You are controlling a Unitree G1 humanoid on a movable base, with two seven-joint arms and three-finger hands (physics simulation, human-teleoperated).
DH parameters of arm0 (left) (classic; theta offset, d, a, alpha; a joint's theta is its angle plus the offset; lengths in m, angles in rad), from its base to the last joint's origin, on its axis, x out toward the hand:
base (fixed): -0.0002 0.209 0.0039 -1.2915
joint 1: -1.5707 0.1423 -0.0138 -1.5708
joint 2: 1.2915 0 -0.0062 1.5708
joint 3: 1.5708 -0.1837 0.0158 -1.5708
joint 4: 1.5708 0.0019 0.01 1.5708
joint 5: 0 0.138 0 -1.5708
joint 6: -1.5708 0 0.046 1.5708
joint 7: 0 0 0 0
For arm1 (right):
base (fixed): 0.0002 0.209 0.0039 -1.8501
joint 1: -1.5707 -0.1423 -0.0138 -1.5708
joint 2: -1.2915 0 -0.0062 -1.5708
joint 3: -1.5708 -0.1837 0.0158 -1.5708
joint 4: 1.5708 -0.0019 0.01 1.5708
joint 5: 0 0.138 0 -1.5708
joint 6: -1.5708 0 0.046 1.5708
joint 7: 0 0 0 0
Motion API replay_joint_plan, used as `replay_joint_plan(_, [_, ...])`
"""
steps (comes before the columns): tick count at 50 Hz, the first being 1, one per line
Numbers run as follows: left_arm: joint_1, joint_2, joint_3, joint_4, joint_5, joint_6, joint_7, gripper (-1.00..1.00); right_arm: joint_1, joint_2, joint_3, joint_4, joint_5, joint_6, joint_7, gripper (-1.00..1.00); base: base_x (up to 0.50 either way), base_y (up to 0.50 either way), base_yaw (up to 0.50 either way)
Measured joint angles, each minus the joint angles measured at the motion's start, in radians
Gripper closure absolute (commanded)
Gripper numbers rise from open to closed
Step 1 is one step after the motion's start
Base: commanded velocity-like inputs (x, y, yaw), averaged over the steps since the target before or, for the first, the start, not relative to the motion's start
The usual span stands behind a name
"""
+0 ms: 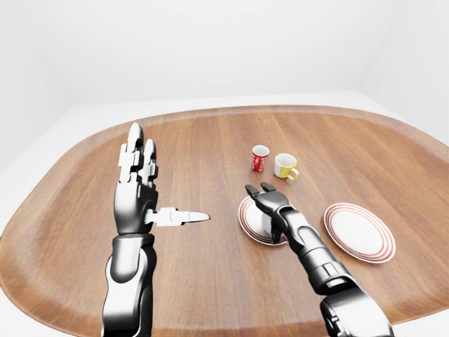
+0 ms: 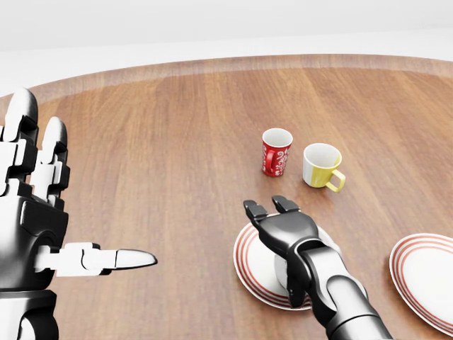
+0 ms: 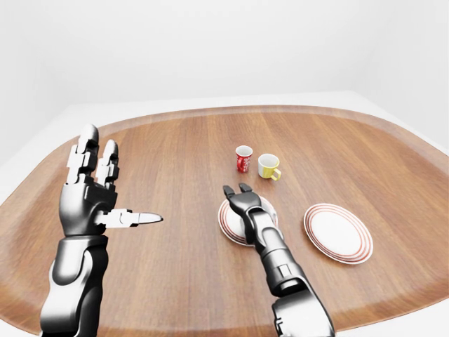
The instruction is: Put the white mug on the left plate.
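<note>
Left-eye view: rounded wooden table point(image 1: 210, 281) against white walls. Left hand point(image 1: 137, 193) raised upright over the table's left half, fingers straight up and spread, thumb pointing right; holding nothing. Right hand point(image 1: 270, 203) low over the left plate point(image 1: 245, 219), fingers splayed, not closed on anything. Right forearm running from bottom right across the plate, covering part of it. Right plate point(image 1: 359, 232) just right of that arm, red-ringed, bare. Red mug point(image 1: 259, 159) and yellow mug point(image 1: 285, 166) side by side above the left plate, close to each other, apart from the plate.

Head view: closest look. White mug point(image 2: 282, 268) standing on the left plate, only a sliver of its side visible behind the wrist; handle direction cannot be told. Right hand directly above and over the mug, palm down, fingertips point(image 2: 253, 209) pointing toward the top of the view, spread wide; contact with the mug not discernible. Red mug with white pattern, upright. Yellow mug upright, handle to lower right. Left hand filling the left edge, open.

Right-eye view: same layout shifted left. Arm again blocking the mug; the plate visible on both sides of the hand.
</note>
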Motion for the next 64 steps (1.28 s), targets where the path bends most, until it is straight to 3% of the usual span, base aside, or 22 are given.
replay_joint_plan(17, [0.001,0.000,-0.001,-0.002,0.000,0.000,0.001,-0.99,0.155,0.020,-0.021,-0.352,0.105,0.000,0.235,-1.00,0.00,0.00,0.00])
replay_joint_plan(37, [0.004,-0.001,-0.003,-0.008,0.002,0.000,0.001,-1.00,0.253,0.043,-0.037,-0.766,0.214,0.000,0.498,-1.00,0.00,0.00,0.00])
replay_joint_plan(45, [0.003,-0.001,-0.002,-0.009,0.003,0.000,0.001,-0.99,0.262,0.068,-0.040,-0.961,0.317,0.000,0.509,-1.00,0.00,0.00,0.00])
replay_joint_plan(54, [0.001,0.000,0.001,-0.012,0.001,0.000,0.002,-0.99,0.286,0.076,-0.060,-1.087,0.468,0.061,0.509,-1.00,0.00,0.00,0.00])
replay_joint_plan(63, [-0.006,0.003,0.009,-0.019,-0.004,0.000,0.003,-0.99,0.381,0.058,-0.141,-1.155,0.678,0.175,0.509,-1.00,0.00,0.00,0.00])
replay_joint_plan(64, [-0.007,0.003,0.010,-0.020,-0.005,0.000,0.003,-1.00,0.394,0.055,-0.151,-1.162,0.702,0.175,0.509,-1.00,0.00,0.00,0.00])
